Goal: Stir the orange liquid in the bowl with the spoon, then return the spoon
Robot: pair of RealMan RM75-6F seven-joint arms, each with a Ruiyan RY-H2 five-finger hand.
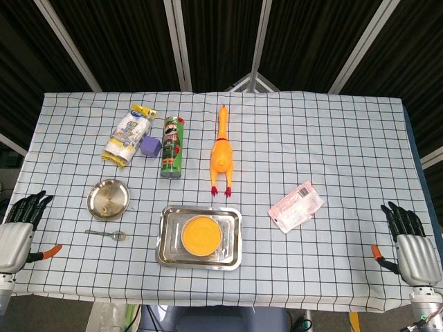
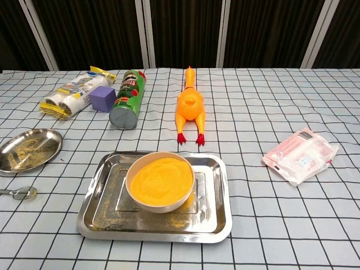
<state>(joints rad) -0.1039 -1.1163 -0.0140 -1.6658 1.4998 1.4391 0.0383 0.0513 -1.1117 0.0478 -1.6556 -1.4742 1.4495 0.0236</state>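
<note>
The spoon (image 1: 106, 234) lies crosswise at lower left, bowl end pointing right. Both hands, left (image 1: 19, 232) and right (image 1: 410, 241), are spread, empty.

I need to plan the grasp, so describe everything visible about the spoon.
The spoon is small and looks like shiny metal, with a thin straight handle and a rounded bowl facing up. It lies flat on the checked tablecloth, handle pointing toward the robot's left, bowl toward the steel tray. It sits just in front of the round metal plate, apart from it. Nothing touches it; the left hand hovers above the table edge, well clear. In the chest view only its bowl end shows.
</note>
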